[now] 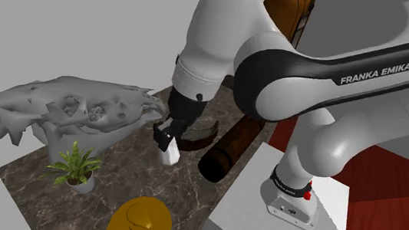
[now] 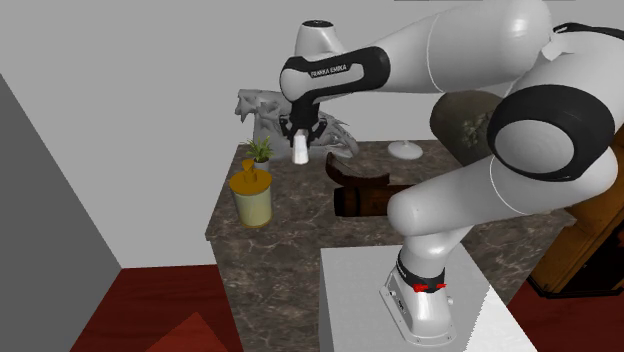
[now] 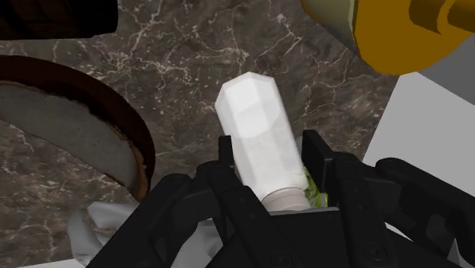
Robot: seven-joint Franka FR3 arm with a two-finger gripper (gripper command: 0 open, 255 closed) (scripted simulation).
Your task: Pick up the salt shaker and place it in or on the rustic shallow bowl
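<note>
My black gripper [image 1: 168, 134] [image 2: 299, 134] [image 3: 271, 154] is shut on a white salt shaker [image 1: 170, 153] [image 2: 299, 151] [image 3: 255, 131], clasping it near its cap end. The shaker hangs tilted over the dark marble tabletop [image 3: 190, 68]. The shallow bowl [image 1: 200, 138] [image 2: 356, 172] [image 3: 68, 129], with a brown rim and grey inside, rests on the table just beside the gripper. In the shoulder view the hand hides part of the bowl.
A yellow lidded jar [image 1: 138, 228] [image 2: 252, 196] [image 3: 396, 34] stands near the table's front edge. A small potted plant [image 1: 78, 167] [image 2: 260, 150] and a grey skull-like sculpture [image 1: 63, 108] sit further back. A dark brown log-like cylinder [image 1: 226, 151] [image 2: 372, 201] lies by the white stand [image 1: 258, 205].
</note>
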